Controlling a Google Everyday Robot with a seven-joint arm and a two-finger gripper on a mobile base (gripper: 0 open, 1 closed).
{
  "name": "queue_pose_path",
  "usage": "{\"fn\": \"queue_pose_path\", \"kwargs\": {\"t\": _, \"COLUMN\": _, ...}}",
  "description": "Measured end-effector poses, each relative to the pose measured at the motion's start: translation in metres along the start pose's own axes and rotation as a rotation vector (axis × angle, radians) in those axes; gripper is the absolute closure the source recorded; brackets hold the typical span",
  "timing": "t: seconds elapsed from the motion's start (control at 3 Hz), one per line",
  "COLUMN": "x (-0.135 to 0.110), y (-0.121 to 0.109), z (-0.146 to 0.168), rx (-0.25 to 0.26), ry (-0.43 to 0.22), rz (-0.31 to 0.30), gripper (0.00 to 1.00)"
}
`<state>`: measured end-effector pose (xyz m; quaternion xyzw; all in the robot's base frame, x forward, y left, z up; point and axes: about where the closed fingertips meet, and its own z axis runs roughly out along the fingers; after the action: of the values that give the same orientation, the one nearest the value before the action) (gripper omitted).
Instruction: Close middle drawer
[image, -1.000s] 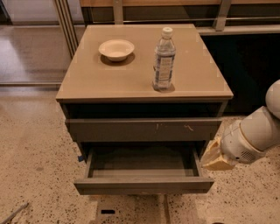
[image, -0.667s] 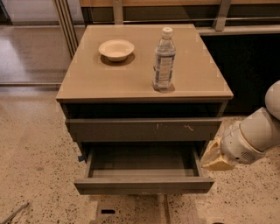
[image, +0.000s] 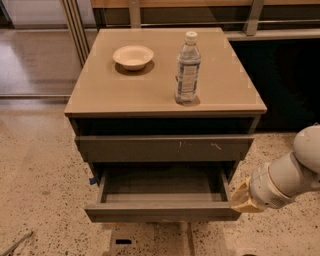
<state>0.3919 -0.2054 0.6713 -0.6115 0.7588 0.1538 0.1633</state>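
Grey-brown middle drawer (image: 162, 211): standing pulled out below the counter's front edge, its plain front panel sitting well forward of the front above it and its box lying open to view.
Drawer inside: showing only a bare floor of the same colour.
Gripper (image: 241, 197): hanging low at the drawer's right front corner, under the counter's front right corner, its tan tip lying right against the end of the front panel; actual contact cannot be told.
Grip: closed.
Arm (image: 287, 180): reaching in from the right, white and rounded, sloping down toward the drawer.
Upper front (image: 165, 148): sitting just under the counter's front edge, pushed further in than the middle drawer, carrying pale scratch marks right of centre.
Blue tape (image: 93, 180): showing as a small piece at the cabinet's left side, beside the drawer's back left.
Counter (image: 125, 92): showing a tan top.
Bottle (image: 187, 67): standing upright right of centre, white cap on, wearing a pale label whose print cannot be read.
Bowl (image: 133, 56): sitting toward the back left corner, cream, well apart from the bottle.
Floor (image: 40, 200): spreading speckled around the cabinet.
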Motion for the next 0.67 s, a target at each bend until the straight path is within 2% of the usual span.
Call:
{"fn": "queue_pose_path", "kwargs": {"t": 0.33, "x": 0.04, "y": -0.003, "z": 0.061, "rx": 0.006, "ry": -0.059, "rz": -0.009, "gripper": 1.0}}
{"fn": "queue_pose_path", "kwargs": {"t": 0.67, "x": 0.093, "y": -0.015, "z": 0.151, "rx": -0.028, "ry": -0.102, "rz": 0.062, "gripper": 1.0}}
